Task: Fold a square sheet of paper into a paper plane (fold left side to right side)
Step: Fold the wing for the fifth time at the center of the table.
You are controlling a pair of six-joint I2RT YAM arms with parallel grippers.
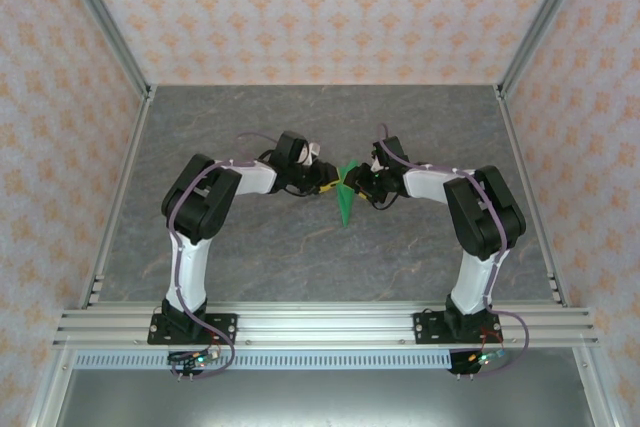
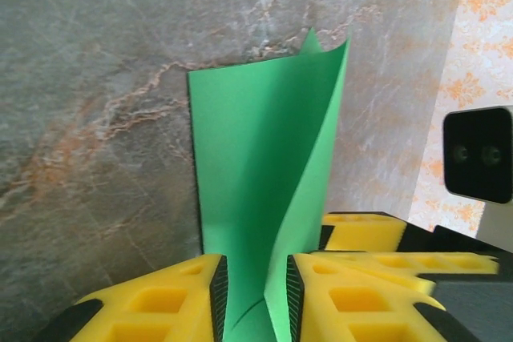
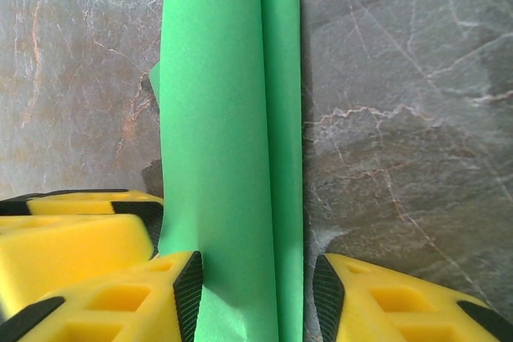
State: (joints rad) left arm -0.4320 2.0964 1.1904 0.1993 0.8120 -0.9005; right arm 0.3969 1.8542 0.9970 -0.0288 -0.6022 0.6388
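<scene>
Loosely curled green paper (image 2: pixel 256 158), veined tabletop (image 2: pixel 96 118)

Sheet of paper (image 1: pixel 345 201) lies mid-counter (image 1: pixel 250 257), well apart from all four edges, pointed end toward the near edge. Left gripper (image 1: pixel 331 185) sits just left of the sheet, right gripper (image 1: pixel 357 185) just right, facing each other across it. Left wrist view: sheet runs between the left fingers (image 2: pixel 160 302) and on past them, one side curled up off the counter. Right wrist view: sheet passes between the right fingers (image 3: pixel 120 302), touching one, slight gap to the other. Left arm (image 1: pixel 195 217) stands at the near edge toward the left corner, right arm (image 1: pixel 485 217) toward the right corner.
</scene>
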